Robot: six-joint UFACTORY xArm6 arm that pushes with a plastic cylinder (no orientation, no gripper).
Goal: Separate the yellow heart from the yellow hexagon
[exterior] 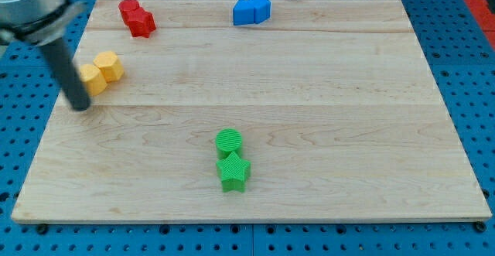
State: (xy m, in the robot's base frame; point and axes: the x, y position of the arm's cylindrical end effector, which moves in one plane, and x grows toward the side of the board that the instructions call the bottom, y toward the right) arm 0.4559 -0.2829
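Both yellow blocks sit over on the view's left side of the desk, up in the upper half. The yellow hexagon [110, 66] is the one further to the view's right and a bit higher, lying flat with its six-sided top face showing. The yellow heart [93, 79] is right below-left of it, and the two are touching, basically jammed together as one little clump. The heart's left edge is partly hidden, so its outline is hard to read fully, but it looks flat on the wood too. Same yellow-orange shade on both.
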